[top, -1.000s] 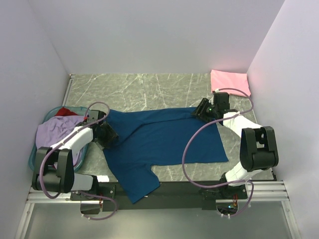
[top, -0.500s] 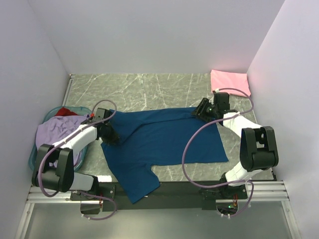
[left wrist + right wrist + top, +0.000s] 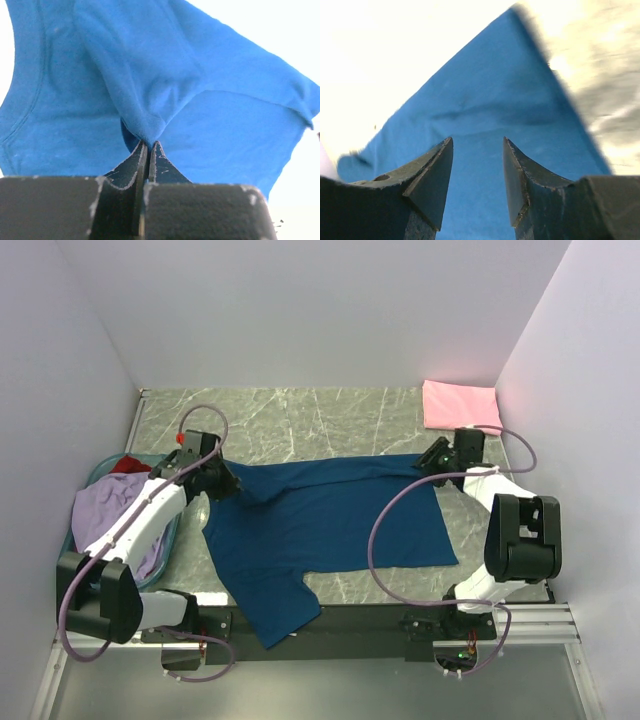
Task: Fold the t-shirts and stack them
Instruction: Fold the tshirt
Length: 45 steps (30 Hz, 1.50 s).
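left gripper (image 3: 149,143) pressed together, pinching a bunched fold of the navy t-shirt (image 3: 330,525). right gripper (image 3: 477,141) jaws apart over the shirt's far right corner, no pinch seen. shirt lies mid-table (image 3: 300,420), long axis left-right, neck end apparently left. judged light, limp, non-slippery; take at corners or seams.

Even, soft light overhead; wrist views glare white around the navy t-shirt (image 3: 210,125), the right one blurred.
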Tool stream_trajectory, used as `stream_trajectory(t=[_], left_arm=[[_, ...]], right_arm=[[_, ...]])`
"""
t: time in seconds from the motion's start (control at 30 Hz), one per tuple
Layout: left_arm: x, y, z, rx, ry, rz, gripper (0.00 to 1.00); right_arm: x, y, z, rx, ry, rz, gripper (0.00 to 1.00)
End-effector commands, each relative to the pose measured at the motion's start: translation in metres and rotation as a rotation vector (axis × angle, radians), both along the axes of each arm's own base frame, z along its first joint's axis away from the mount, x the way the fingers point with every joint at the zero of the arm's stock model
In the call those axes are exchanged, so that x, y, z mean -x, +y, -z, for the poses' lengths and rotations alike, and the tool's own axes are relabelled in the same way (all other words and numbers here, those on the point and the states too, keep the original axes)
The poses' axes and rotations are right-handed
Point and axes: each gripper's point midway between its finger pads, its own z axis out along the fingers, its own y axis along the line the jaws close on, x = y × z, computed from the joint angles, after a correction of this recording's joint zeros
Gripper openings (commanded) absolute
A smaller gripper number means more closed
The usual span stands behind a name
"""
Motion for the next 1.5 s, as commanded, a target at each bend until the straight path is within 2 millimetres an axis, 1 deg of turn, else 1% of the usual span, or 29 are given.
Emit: stream_trajectory(t=[0.0,0.03,0.1,0.13,0.2,0.23,0.27,0.4,0.5,0.53,0.8,0.9,1.0,1.03,1.1,1.13,1.23,1.33,1.37,1.43,1.47], left_arm=[[-0.012,-0.008,-0.036,0.035,-0.081,0.024,0.01],[-0.014,-0.007,-0.044,0.03,-0.095,0.021,0.01],[-0.018,-0.005,-0.05,0.022,-0.105,0.012,0.01],[-0.022,-0.006,-0.058,0.024,-0.123,0.01,0.01],[-0.026,-0.005,-0.063,0.024,-0.134,0.003,0.01],[-0.03,-0.005,-0.071,0.026,-0.153,0.0,0.01],[-0.033,-0.004,-0.072,0.024,-0.152,-0.003,0.01],[-0.048,0.005,-0.088,0.023,-0.193,-0.033,0.01],[-0.056,0.008,-0.09,0.035,-0.194,-0.04,0.01],[-0.058,0.009,-0.088,0.033,-0.188,-0.037,0.01],[-0.065,0.011,-0.091,0.037,-0.199,-0.039,0.01],[-0.068,0.014,-0.093,0.036,-0.204,-0.045,0.01],[-0.071,0.017,-0.094,0.039,-0.205,-0.052,0.01],[-0.073,0.018,-0.094,0.043,-0.201,-0.054,0.01],[-0.075,0.019,-0.098,0.047,-0.208,-0.057,0.01],[-0.076,0.02,-0.097,0.046,-0.204,-0.058,0.01],[-0.081,0.022,-0.103,0.045,-0.215,-0.064,0.01],[-0.085,0.026,-0.108,0.039,-0.224,-0.073,0.01],[-0.089,0.03,-0.112,0.037,-0.234,-0.082,0.01],[-0.089,0.032,-0.113,0.037,-0.226,-0.088,0.01],[-0.089,0.032,-0.116,0.041,-0.225,-0.089,0.01]], right_arm=[[-0.006,-0.019,0.008,-0.014,0.017,0.12,0.52],[-0.007,-0.023,0.01,-0.022,0.023,0.144,0.52],[-0.008,-0.025,0.014,-0.03,0.038,0.163,0.52],[-0.009,-0.026,0.016,-0.039,0.048,0.177,0.52],[-0.008,-0.028,0.023,-0.052,0.069,0.199,0.52],[-0.007,-0.03,0.026,-0.065,0.081,0.217,0.52],[-0.006,-0.031,0.029,-0.07,0.09,0.225,0.52],[-0.005,-0.032,0.032,-0.074,0.088,0.249,0.52],[-0.007,-0.034,0.035,-0.083,0.095,0.263,0.52],[-0.008,-0.034,0.036,-0.09,0.099,0.271,0.52],[-0.015,-0.036,0.045,-0.099,0.125,0.296,0.51],[-0.018,-0.037,0.043,-0.101,0.118,0.297,0.47],[-0.023,-0.039,0.035,-0.091,0.094,0.298,0.38],[-0.024,-0.04,0.033,-0.084,0.088,0.294,0.32],[-0.027,-0.042,0.027,-0.077,0.076,0.294,0.23],[-0.028,-0.042,0.023,-0.07,0.069,0.29,0.14],[-0.032,-0.044,0.013,-0.053,0.052,0.286,0.04],[-0.037,-0.047,0.002,-0.037,0.039,0.282,0.0],[-0.041,-0.047,-0.004,-0.035,0.028,0.28,0.0],[-0.043,-0.048,-0.009,-0.026,0.029,0.274,0.0],[-0.047,-0.05,-0.015,-0.023,0.018,0.272,0.0]])
